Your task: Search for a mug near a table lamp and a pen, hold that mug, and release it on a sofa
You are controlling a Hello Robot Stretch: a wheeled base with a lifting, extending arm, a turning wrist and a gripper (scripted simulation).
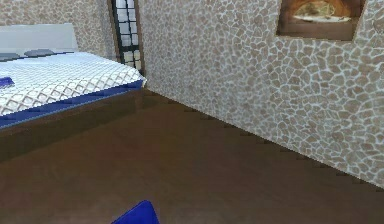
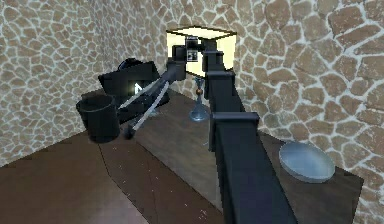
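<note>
Showing at the claw [image 2: 132,118], a small pale blob [image 2: 137,88] could not be told as the mug, nor whether the claw held anything. A black bin [image 2: 97,120] stood behind; a lit lamp [image 2: 225,42] and grey bowl [image 2: 306,160] sat on the surface [image 2: 180,150]. The forward view gave a bed [image 1: 60,80] and wall picture [image 1: 320,18].

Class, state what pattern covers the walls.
Irregular beige cobblestone on the wall, best in the forward view.

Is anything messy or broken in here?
Nothing stands out. The bed is neatly made, the wall picture hangs straight, and the lit lamp and grey bowl sit upright on the table.
</note>
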